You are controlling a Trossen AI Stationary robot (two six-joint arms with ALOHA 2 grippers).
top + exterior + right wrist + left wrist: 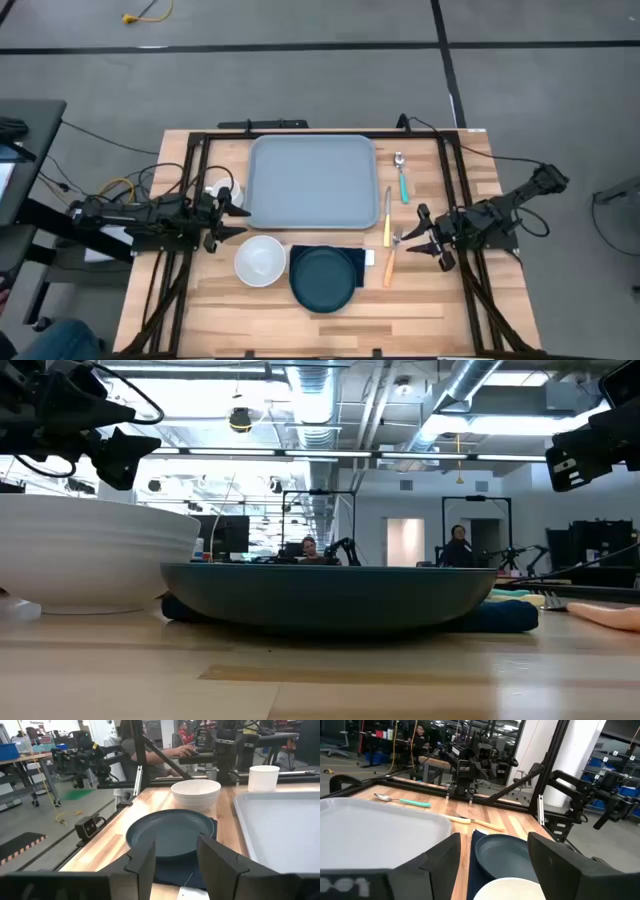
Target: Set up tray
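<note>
Nothing is set yet. The tray [311,180] lies bare at the table's far middle; bowl [260,260], plate [323,277] on the napkin [355,258], cup [217,190] and cutlery [390,230] sit around it. My left gripper [236,211] and right gripper [421,232] hover open, empty.

The table [430,290] is light wood in planks, with a smooth, faintly satin top and visible grain. On it the tray [311,181] looks like matt grey-blue plastic, smooth with a soft sheen. Beside the tray's near edge, the bowl [260,260] is glossy white with ridged outer walls, ceramic or hard plastic. Next to the bowl, the dark teal plate [323,277] has a smooth, semi-gloss finish and sits on a matt navy cloth napkin [358,258]. Beside the tray, the spoon [401,176] has a shiny metal bowl and a teal plastic-looking handle.
</note>
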